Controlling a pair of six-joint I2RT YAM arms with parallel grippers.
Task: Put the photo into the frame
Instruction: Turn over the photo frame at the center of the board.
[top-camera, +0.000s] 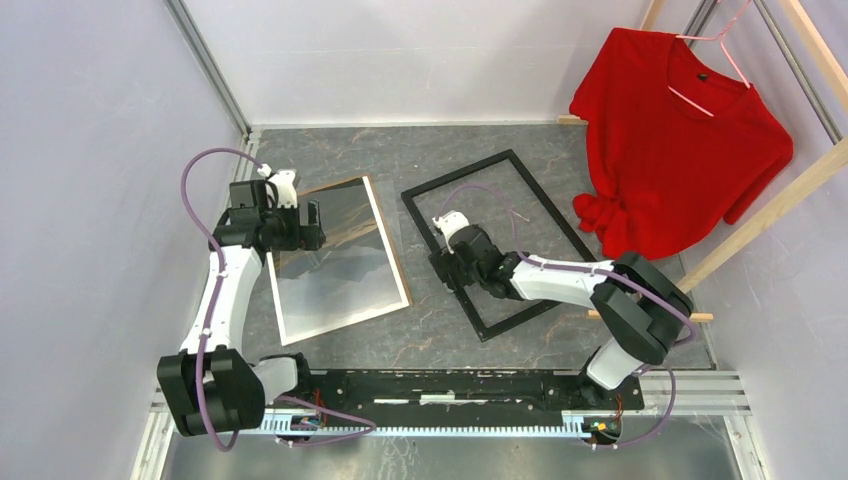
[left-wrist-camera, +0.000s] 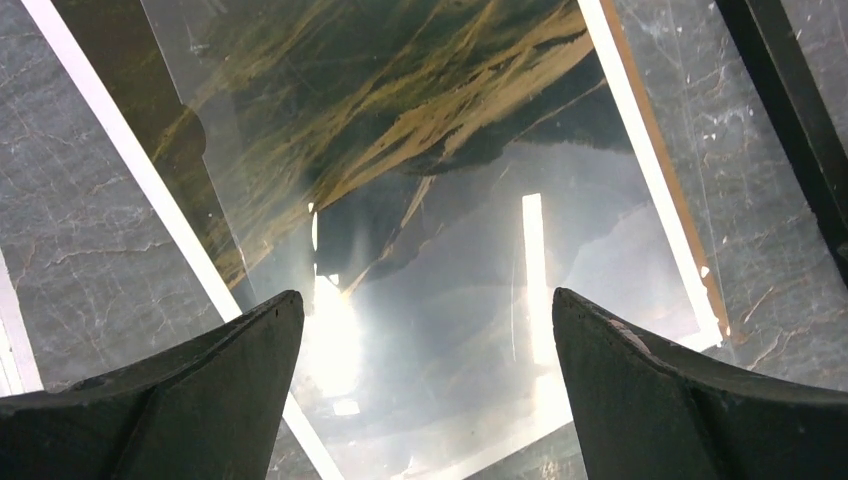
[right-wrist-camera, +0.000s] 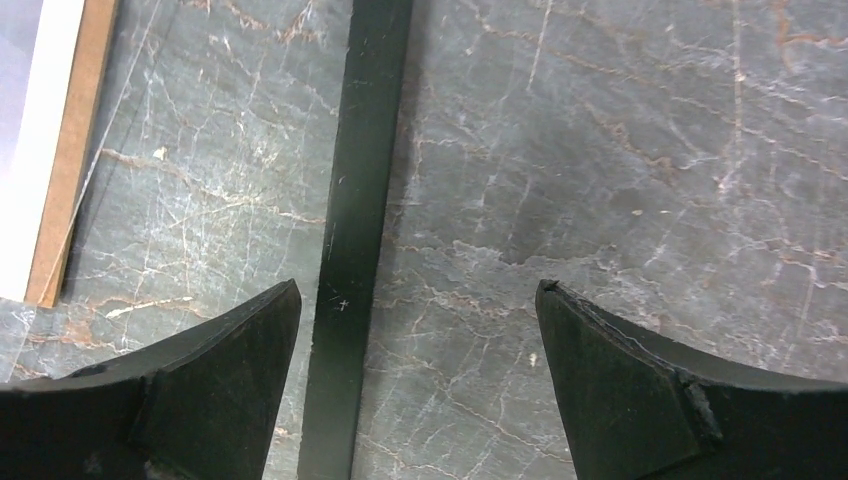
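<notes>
The photo (top-camera: 340, 262), a dark golden sky fading to pale mist inside a white border, lies flat on the table left of centre. My left gripper (top-camera: 316, 222) hovers over its upper left part. In the left wrist view the photo (left-wrist-camera: 420, 150) fills the space beyond that open gripper (left-wrist-camera: 425, 310), which holds nothing. The black frame (top-camera: 460, 173) lies flat to the right of the photo, with bare table inside it. My right gripper (top-camera: 445, 265) is over its left rail. In the right wrist view this rail (right-wrist-camera: 355, 200) runs between the open gripper's (right-wrist-camera: 418, 290) fingers, nearer the left one.
A brown backing board (top-camera: 393, 250) lies under the photo, its edge showing on the right. A clear sheet (left-wrist-camera: 672, 90) lies over the photo and overhangs that edge. A red shirt (top-camera: 680, 140) hangs on a wooden rack (top-camera: 780, 200) at the back right.
</notes>
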